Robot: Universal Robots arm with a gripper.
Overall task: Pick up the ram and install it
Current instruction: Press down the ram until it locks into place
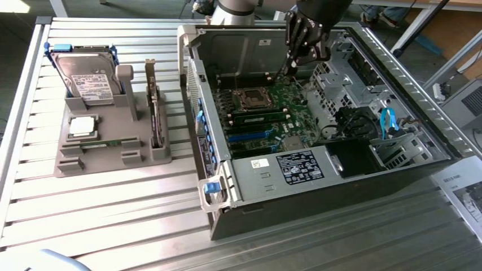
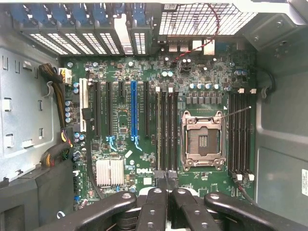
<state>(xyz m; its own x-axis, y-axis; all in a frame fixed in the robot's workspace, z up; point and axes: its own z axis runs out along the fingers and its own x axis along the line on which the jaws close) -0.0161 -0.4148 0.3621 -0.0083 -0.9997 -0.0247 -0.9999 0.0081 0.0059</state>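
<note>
**Surface:** silver slatted aluminium table, filling the frame. Dark floor and table legs show along the upper edge, and a printed sheet lies at the lower right.

**Left of frame:** grey plastic parts holder, carrying these items:
- a silver hard drive in a blue carrier, standing at the holder's upper end;
- a small square silver processor chip, lying flat;
- a slim green ram stick, lying in a low slot just below the chip;
- a tall expansion card with a metal bracket, standing on edge at the holder's right side.

**Centre to right:** open black and grey computer case, lying on its side, with a green motherboard inside. The motherboard has a metal processor socket and black memory slots beside it. A second like green stick sits on the board just below the socket in the exterior view.

**Upper right of centre:** black robot gripper, lowered inside the case.
- State: closed, with its fingertips meeting.
- Position: at one end of the memory slots, near the stick on the board and well apart from the stick in the holder.
</note>
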